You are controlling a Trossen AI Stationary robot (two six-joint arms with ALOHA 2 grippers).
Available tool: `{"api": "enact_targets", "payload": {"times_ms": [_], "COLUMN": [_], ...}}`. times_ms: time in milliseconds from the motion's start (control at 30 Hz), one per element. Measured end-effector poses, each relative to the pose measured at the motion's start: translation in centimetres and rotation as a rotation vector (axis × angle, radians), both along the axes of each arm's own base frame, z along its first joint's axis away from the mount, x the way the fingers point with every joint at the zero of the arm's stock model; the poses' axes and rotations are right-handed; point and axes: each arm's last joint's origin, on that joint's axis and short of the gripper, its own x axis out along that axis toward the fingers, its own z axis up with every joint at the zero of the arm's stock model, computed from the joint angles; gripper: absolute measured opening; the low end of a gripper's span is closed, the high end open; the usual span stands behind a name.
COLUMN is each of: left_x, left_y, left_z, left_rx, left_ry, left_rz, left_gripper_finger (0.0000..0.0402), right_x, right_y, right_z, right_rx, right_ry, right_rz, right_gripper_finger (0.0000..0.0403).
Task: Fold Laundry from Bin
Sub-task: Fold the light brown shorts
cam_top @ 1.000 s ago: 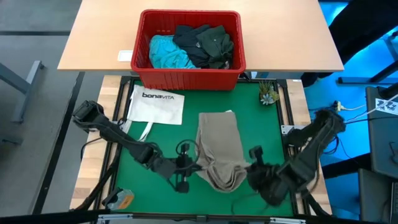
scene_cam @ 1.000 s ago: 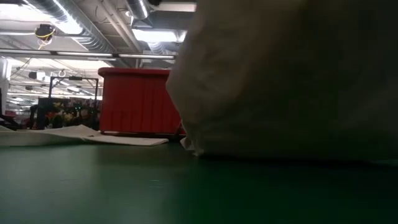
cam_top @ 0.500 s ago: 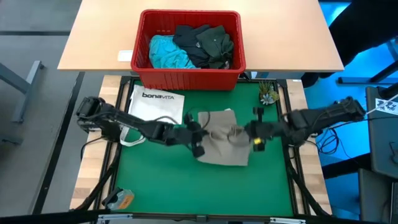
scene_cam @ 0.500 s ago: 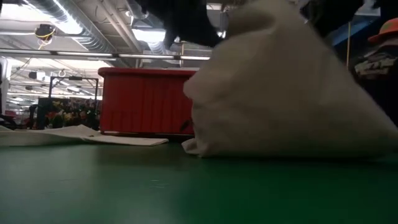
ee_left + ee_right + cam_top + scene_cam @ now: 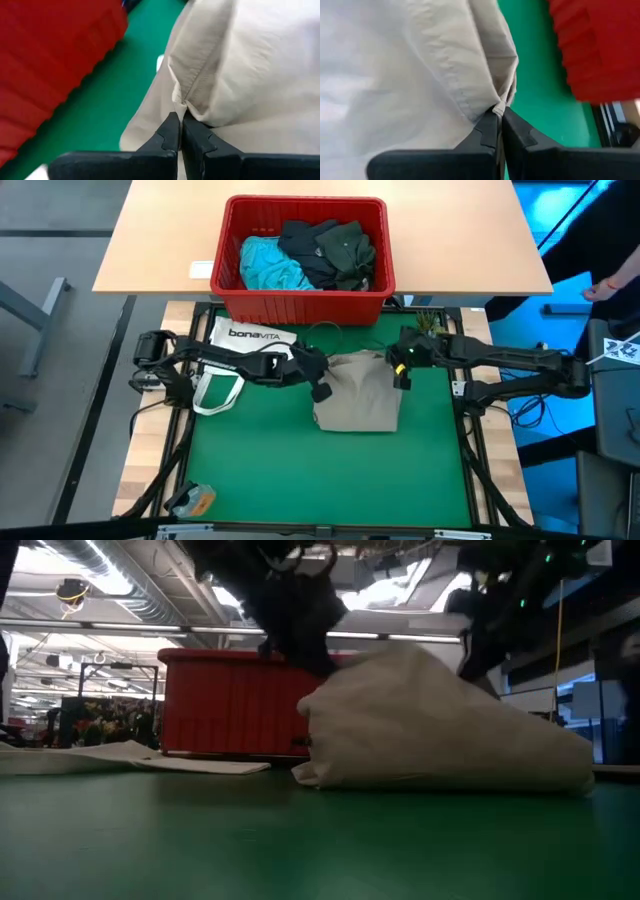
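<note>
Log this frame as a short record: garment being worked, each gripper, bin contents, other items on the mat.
garment: khaki-tan garment, folded on the green mat
left gripper: shut on garment's left edge
right gripper: shut on garment's right edge
bin: red, holds turquoise, dark grey, dark green laundry
other: white tote bag

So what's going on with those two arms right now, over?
Left gripper and right gripper both shut on khaki garment, lifting its far corners. Rest of laundry in red bin. Nothing in the way.
</note>
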Motion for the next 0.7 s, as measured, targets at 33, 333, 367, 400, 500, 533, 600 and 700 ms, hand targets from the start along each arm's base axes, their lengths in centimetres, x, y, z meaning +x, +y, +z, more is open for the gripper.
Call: {"api": "enact_targets", "payload": {"times_ms": [33,333,367,400,500,533,600,700], "left_x": [0.1,0.8,0.7,0.7,0.6,0.5,0.5,0.5], "left_y": [0.3,3.7,4.0,4.3,5.1,5.3,5.8,6.3], "left_z": [-0.5,-3.6,-3.8,-3.9,-3.9,-3.9,-3.8,-3.7], "left_rx": [0.000,0.013,0.012,0.012,0.012,0.014,0.016,0.015], "left_ry": [0.013,0.079,0.087,0.090,0.088,0.085,0.074,0.052], "left_rz": [0.009,0.115,0.124,0.133,0.154,0.162,0.176,0.186], "left_gripper_finger": [0.0003,0.0013,0.0013,0.0013,0.0014,0.0014,0.0015,0.0021], "right_x": [-0.1,-0.3,-0.3,-0.2,0.2,0.4,0.6,0.8], "right_y": [-0.4,-3.4,-3.7,-4.0,-4.7,-4.9,-5.3,-5.5], "right_z": [-0.4,-2.4,-2.5,-2.7,-3.1,-3.2,-3.3,-3.7], "right_rx": [-0.006,-0.016,-0.017,-0.021,-0.043,-0.049,-0.065,-0.090], "right_ry": [0.008,0.076,0.080,0.082,0.073,0.067,0.057,0.086], "right_rz": [-0.007,-0.074,-0.078,-0.081,-0.080,-0.083,-0.092,-0.094], "right_gripper_finger": [0.0009,0.0010,0.0010,0.0010,0.0010,0.0010,0.0012,0.0030]}}
